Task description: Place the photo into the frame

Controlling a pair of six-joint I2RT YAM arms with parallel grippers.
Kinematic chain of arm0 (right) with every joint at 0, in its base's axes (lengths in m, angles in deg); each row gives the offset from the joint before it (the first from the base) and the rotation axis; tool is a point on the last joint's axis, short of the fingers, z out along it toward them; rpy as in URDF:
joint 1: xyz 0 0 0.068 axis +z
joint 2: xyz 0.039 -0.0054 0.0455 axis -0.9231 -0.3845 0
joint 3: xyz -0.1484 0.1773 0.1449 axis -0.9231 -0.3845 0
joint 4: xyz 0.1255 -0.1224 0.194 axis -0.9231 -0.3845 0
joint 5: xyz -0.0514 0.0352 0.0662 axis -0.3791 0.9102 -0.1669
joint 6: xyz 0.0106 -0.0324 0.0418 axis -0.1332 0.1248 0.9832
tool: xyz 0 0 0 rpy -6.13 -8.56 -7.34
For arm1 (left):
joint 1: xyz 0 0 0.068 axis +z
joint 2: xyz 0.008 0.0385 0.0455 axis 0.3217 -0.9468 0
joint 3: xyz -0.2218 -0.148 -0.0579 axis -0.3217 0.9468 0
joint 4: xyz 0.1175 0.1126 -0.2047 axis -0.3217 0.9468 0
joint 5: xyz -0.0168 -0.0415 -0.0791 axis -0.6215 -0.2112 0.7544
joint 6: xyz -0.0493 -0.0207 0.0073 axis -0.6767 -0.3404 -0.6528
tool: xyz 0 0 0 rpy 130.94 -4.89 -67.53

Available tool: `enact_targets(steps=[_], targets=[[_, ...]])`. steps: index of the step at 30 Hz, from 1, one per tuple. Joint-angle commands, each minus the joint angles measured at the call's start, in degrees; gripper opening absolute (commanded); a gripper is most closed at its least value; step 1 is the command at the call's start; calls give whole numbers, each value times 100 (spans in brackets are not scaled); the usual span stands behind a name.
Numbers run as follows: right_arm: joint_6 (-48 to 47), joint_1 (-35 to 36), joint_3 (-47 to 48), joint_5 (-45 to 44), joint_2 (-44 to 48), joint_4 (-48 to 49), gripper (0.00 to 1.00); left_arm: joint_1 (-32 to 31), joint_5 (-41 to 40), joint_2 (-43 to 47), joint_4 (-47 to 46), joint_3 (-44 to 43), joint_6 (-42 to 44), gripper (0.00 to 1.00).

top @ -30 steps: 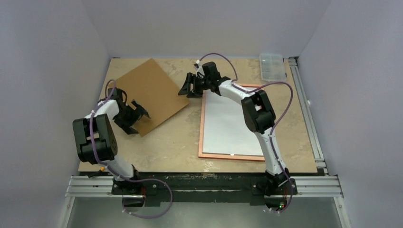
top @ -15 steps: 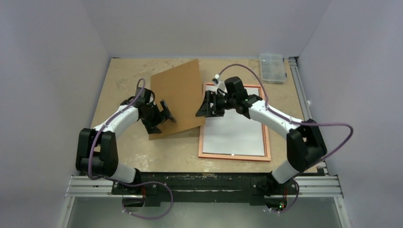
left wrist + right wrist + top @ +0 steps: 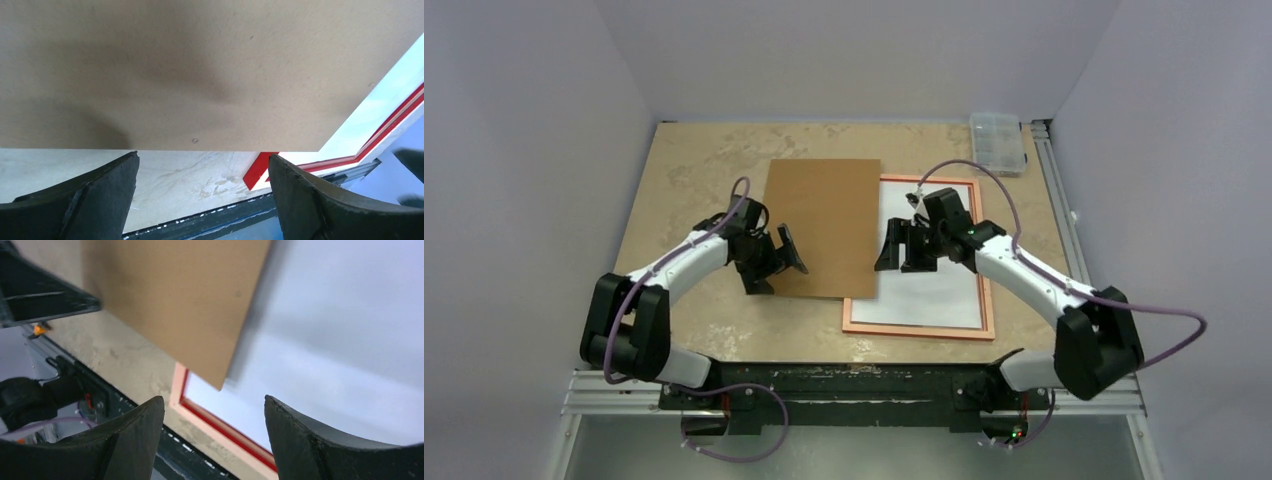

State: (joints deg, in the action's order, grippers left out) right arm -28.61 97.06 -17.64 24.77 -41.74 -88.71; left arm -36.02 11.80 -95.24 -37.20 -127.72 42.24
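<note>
Matte brown backing board [image 3: 824,220] overlaps the frame's [image 3: 914,331] left edge. The photo [image 3: 934,295] lies inside that thin copper rectangle, plain white back up. Left gripper [image 3: 202,156] is spread left of the frame, and right gripper [image 3: 214,400] is spread above it.

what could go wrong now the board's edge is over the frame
The board overlaps only the left edge of the frame, so it may catch on that rim instead of dropping in. Pushed further across, it could drag the photo lying inside out of place.
</note>
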Motion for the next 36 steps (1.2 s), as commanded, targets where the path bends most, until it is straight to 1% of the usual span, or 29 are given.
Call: enact_targets(steps=[1,5,9,14,18,19,22,24,26,27,29,30,34,36], targets=[[-230,-539,244,601,-903,490,71,422,-159,32,131,-488,376,97],[124,-925,263,1484,-1675,1255,68,1006,208,-159,-137,-366,565,97],[817,-1122,40,2199,-2157,2540,66,1180,276,-636,-211,-408,789,97],[1630,-1130,-66,2346,-2809,3749,63,1181,658,-1158,-786,-161,705,97],[2280,-1137,-92,2526,-3328,4836,58,1181,846,-1350,-1082,-6,592,97],[2391,-1131,-82,2564,-3408,5022,54,1180,882,-1339,-1134,30,578,97],[2814,-1130,-113,2736,-3542,5642,29,1183,863,-1260,-1162,72,588,97],[2938,-1132,-102,2804,-3548,5832,14,1181,859,-1195,-1154,77,611,97],[2867,-1131,-71,2857,-3396,5725,3,1180,909,-1078,-1181,100,611,97],[2752,-1130,-27,2865,-3291,5538,0,1181,923,-946,-1185,121,606,97],[2352,-1131,142,2823,-3015,4867,0,1181,973,-663,-1178,159,591,98],[2112,-1130,266,2783,-2844,4345,0,1178,1005,-493,-1143,158,582,98],[1091,-1130,1030,2517,-2136,2670,0,1164,1129,373,-877,55,502,98],[653,-1131,1517,2276,-1751,1725,0,1128,1167,756,-677,-155,476,99]])
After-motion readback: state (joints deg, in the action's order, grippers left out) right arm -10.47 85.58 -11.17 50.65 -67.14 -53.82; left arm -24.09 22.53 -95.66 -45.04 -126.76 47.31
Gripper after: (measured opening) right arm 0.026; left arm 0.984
